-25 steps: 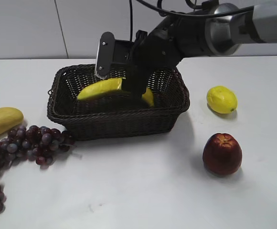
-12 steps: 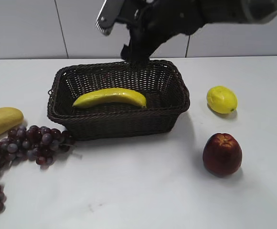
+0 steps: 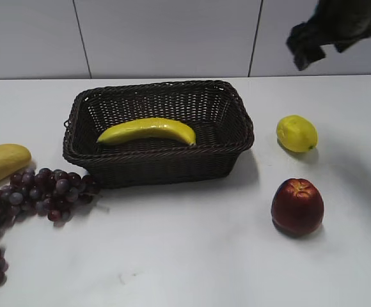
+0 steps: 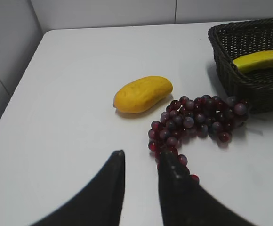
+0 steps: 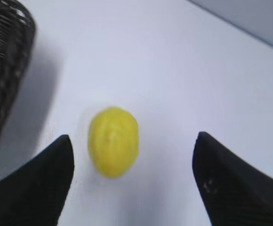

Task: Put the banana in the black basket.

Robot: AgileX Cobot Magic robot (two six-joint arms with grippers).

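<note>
The banana (image 3: 148,130) lies flat inside the black basket (image 3: 236,137), free of any gripper. One end of it shows in the left wrist view (image 4: 261,60), inside the basket (image 4: 226,52). My right gripper (image 5: 134,155) is open and empty, high above the table over the lemon (image 5: 113,140). Its arm shows at the top right of the exterior view (image 3: 332,29). My left gripper (image 4: 141,162) is empty, with a narrow gap between its fingers. It hovers over the table's left front, beside the grapes (image 4: 197,123).
A pale yellow oblong fruit (image 3: 1,163) and purple grapes (image 3: 32,192) lie left of the basket. The lemon (image 3: 297,133) and a red apple (image 3: 297,206) lie to its right. A basket corner (image 5: 4,61) shows in the right wrist view.
My right gripper let go of the banana in the basket, rose, and swung away to the upper right. The banana settled flat in the basket.
</note>
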